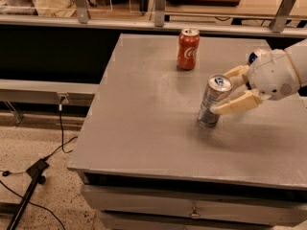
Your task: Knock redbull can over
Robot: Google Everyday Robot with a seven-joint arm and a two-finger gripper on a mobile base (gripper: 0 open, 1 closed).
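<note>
The redbull can (213,101) is a slim silver can with a blue tab top. It stands on the grey table (153,123) at the middle right and tilts slightly to the right. My gripper (225,92) comes in from the right. It is closing, with one cream finger (236,104) touching the can's near right side and the other finger (235,73) just behind the can's top. The can sits between the fingers.
A red Coca-Cola can (187,49) stands upright at the back of the table, behind and left of the redbull can. A drawer front (192,210) lies below the table's front edge. Cables (53,147) and a stand foot (29,186) are on the floor at the left.
</note>
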